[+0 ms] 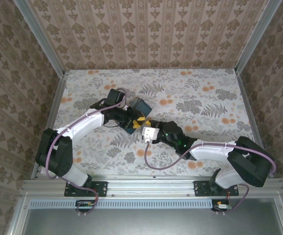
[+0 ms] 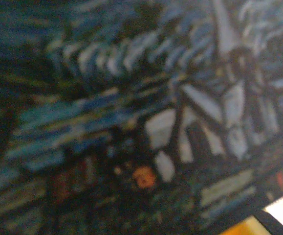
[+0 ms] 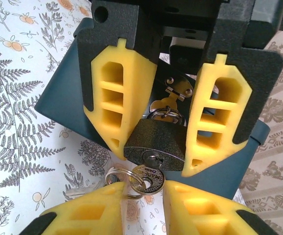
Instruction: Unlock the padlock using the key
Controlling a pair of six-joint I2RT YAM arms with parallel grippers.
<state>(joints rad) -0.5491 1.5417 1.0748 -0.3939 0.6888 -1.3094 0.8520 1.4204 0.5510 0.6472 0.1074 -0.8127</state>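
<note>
— Where's the small dark-grey metal padlock [image 3: 156, 142]?
— On the brass hasp [image 3: 177, 91] of the shut dark blue painted box [image 3: 63, 95], pinched by the left gripper [image 3: 155, 156].
— The thin silvery key [image 3: 150, 180]?
— In its keyhole, between the fingers of the right gripper [image 3: 145, 192]. I can't tell if they grip it.

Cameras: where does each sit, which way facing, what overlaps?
Top external: above, behind the bases, looking down on the table; both arms show.
Left wrist: close on the painted box, blurred; yellow corner, possibly its finger.
Right wrist: looks along the right tool at the padlock, key and left tool.
Shared: top and right wrist both show box and both tools.
</note>
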